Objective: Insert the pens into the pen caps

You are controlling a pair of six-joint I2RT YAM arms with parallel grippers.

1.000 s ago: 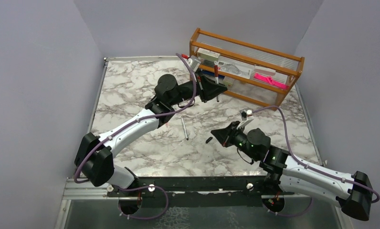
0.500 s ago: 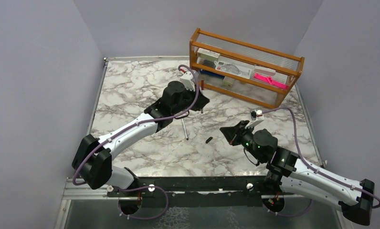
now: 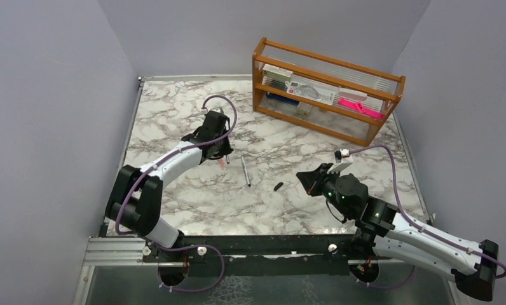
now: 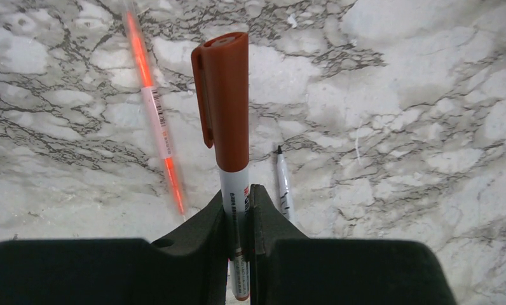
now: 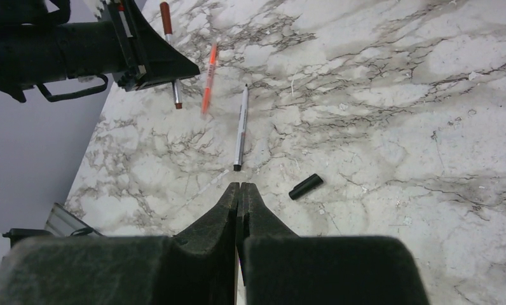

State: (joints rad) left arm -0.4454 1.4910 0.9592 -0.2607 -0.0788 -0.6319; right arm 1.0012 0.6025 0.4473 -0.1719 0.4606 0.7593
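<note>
Pens are spread over the middle of your marble bench [image 3: 174, 114], well apart from the wooden rack [image 3: 257, 70] at the far right. Your left pincer [image 4: 239, 197] is clamped on a white-barrelled pen [image 4: 236, 190], held roughly upright above the bench and already wearing the dark red cap [image 4: 222, 89], so that pair looks done. Your right pincer [image 5: 239, 190] is pinched fully together with nothing in it.

On the bench near the left pincer lies the orange-red pen [image 4: 155, 108], blurred in the wrist view. Just beside it is the silvery pen [image 3: 245, 171], its long axis running roughly from the near edge toward the far one. Its pointed end seems to face away from the black cap [image 5: 306, 186]. That cap lies alone between the silvery pen and your right pincer, near the tips, on the side toward the left arm.

Your right arm is the nearer one to that cap. I judge the left, once freed, better placed for the silvery pen, which needs turning to meet the cap's mouth.
</note>
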